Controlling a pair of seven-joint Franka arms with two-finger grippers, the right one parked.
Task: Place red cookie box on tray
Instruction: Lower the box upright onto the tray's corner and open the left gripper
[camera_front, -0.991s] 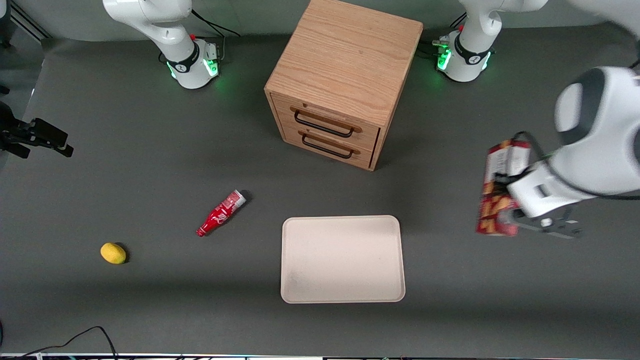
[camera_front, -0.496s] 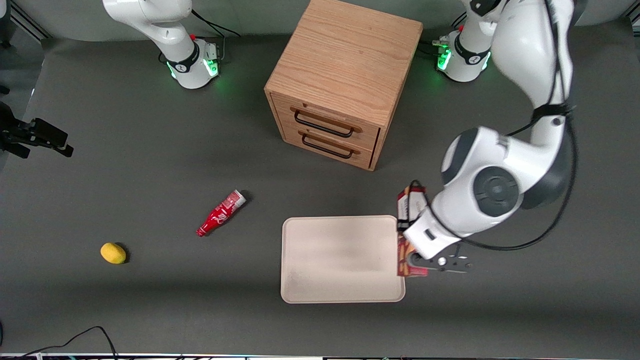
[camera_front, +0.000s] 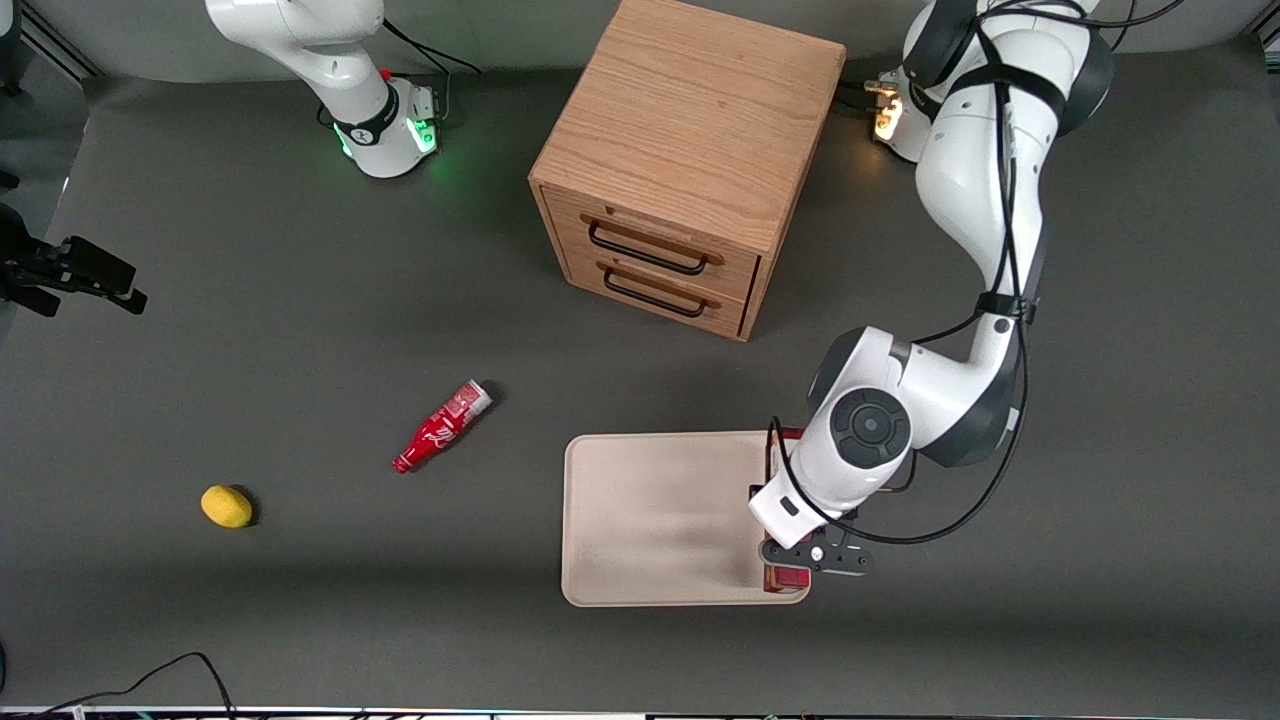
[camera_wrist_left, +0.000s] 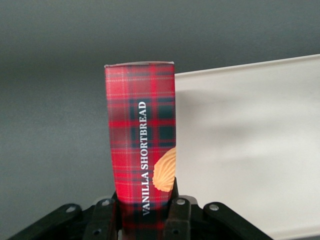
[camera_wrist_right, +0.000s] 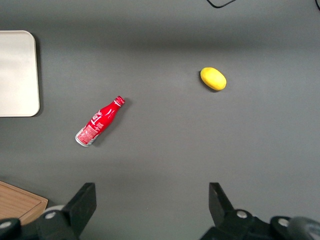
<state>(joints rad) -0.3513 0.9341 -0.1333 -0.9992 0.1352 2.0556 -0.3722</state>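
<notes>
The red cookie box, dark red plaid with a tan cookie picture, is held in my left gripper, which is shut on its lower end. In the front view the gripper and wrist cover most of the box; only a red sliver shows. The beige tray lies on the table nearer the camera than the cabinet. The box hangs over the tray's edge toward the working arm's end. In the left wrist view it straddles the rim of the tray. I cannot tell whether it touches the tray.
A wooden two-drawer cabinet stands farther from the camera than the tray. A red soda bottle and a yellow lemon lie toward the parked arm's end. A black cable runs along the table's near edge.
My left arm has swung from the working arm's end of the table to the tray's edge, carrying the cookie box with it. The bottle, lemon and tray have not moved.
</notes>
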